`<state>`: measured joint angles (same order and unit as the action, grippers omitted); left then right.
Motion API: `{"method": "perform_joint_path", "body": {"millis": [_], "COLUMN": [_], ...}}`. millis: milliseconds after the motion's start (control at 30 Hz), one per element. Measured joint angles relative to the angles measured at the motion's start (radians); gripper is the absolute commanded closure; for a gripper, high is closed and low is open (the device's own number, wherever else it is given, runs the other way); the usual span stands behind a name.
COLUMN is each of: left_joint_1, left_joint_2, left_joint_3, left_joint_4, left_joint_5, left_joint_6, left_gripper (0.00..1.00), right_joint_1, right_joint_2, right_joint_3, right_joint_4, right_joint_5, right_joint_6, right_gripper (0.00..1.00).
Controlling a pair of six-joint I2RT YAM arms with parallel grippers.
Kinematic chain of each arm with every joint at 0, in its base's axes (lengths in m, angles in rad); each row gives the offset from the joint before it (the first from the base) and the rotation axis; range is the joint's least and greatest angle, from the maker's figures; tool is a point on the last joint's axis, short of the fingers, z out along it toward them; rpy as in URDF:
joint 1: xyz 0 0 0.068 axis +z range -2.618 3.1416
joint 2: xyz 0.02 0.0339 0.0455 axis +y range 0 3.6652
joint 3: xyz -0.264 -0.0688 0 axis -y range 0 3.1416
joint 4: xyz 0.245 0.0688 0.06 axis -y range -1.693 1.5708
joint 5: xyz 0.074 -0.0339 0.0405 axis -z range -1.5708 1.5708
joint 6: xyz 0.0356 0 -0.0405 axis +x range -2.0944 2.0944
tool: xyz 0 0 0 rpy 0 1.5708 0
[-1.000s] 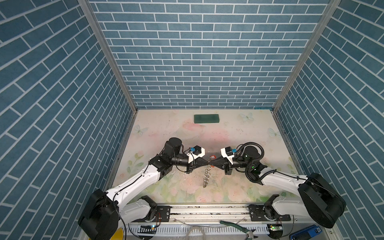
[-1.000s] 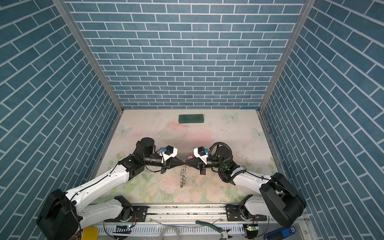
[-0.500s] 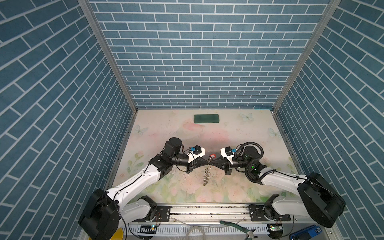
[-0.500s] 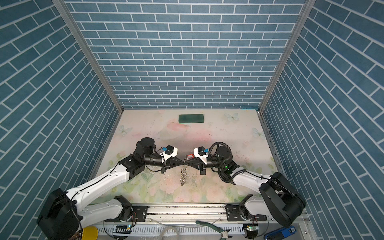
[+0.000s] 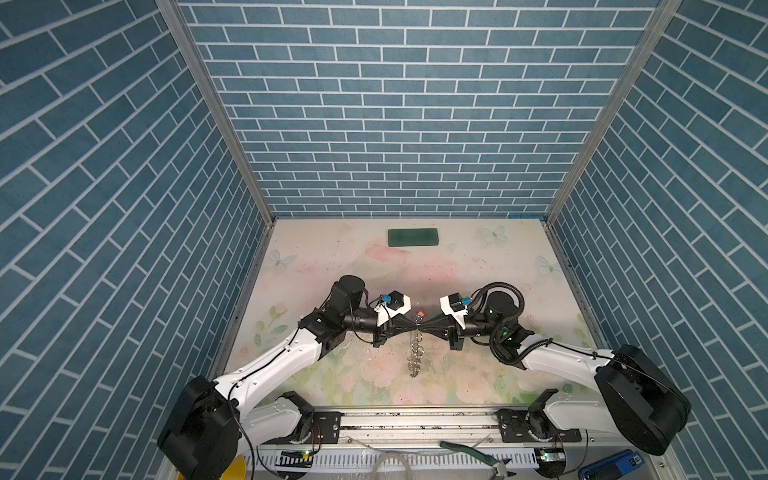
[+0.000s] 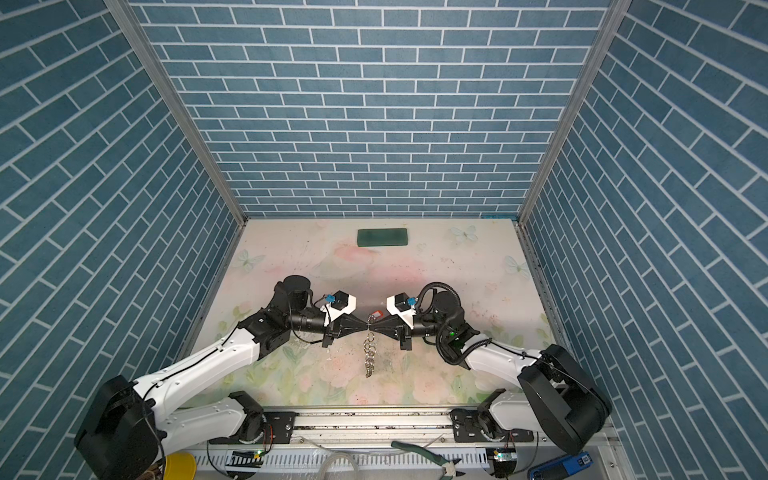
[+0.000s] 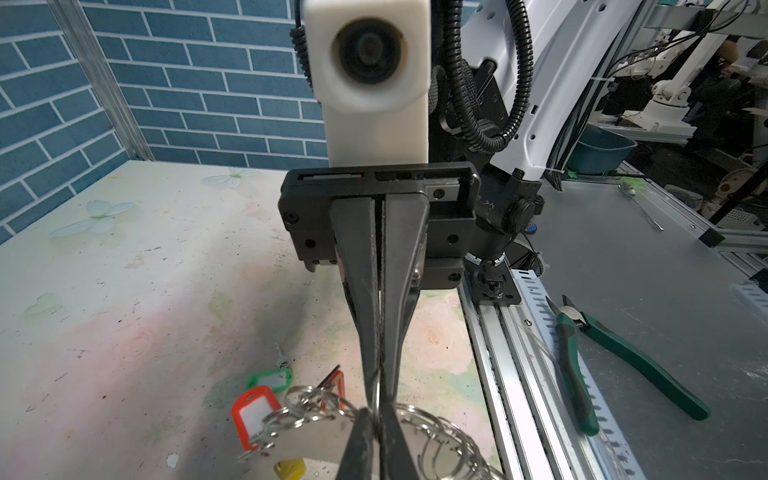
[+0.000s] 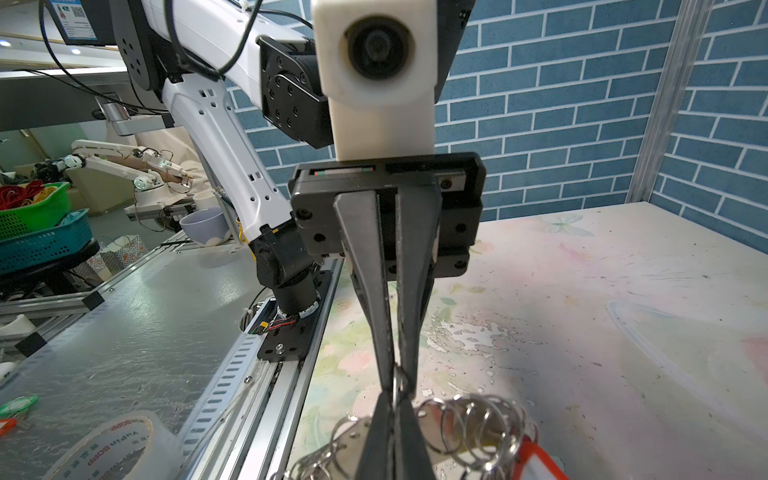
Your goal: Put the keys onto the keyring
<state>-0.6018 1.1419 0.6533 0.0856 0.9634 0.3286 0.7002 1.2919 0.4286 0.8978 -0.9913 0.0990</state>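
Both top views overhead, far — wrist cameras [image 7: 368,54] close, facing each other

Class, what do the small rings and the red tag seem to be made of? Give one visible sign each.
Small rings: probably polished steel; thin silver wire loops with bright glints. Red tag: likely glossy plastic; evenly coloured moulded frame around a white insert.

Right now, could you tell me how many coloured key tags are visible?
4: a red tag, a green tag, an orange tag and a yellow tag, all by the keyring; others may be hidden.
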Motion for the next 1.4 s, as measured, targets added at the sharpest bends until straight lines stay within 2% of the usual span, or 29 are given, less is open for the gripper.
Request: {"method": "perform_joint_path", "body": {"millis": [467,767,967,1100,1400], "left_joint_1": [-0.001,-0.004,-0.005,-0.004,-0.004], "left_joint_2": [0.003,0.004,0.004,0.003,-0.018], "left_joint_3": [0.0,0.0,0.0,0.0,-0.015], "left_joint_4": [-0.021,-0.024,-0.03,-0.031,-0.011], "left_joint_5": [-0.002,-0.035,-0.055,-0.087,-0.148], "left_joint_6": [0.004,0.014,0.021,0.022,0.015], "left_gripper": [0.96,0.99,1.0,1.0,1.0], "right_joint_1": [0.0,0.0,0.0,0.0,-0.001], "right_joint_2": [0.0,-0.022,-0.066,-0.133,-0.288], "right_joint_3": [0.0,0.0,0.0,0.0,0.0], "right_joint_4": [-0.03,-0.07,-0.138,-0.222,-0.423], "right_joint_5": [0.003,0.028,0.055,0.122,0.42], "right_joint_6": [-0.018,-0.03,-0.059,-0.091,-0.107], "right_gripper": [1.0,0.87,0.85,0.85,0.85]}}
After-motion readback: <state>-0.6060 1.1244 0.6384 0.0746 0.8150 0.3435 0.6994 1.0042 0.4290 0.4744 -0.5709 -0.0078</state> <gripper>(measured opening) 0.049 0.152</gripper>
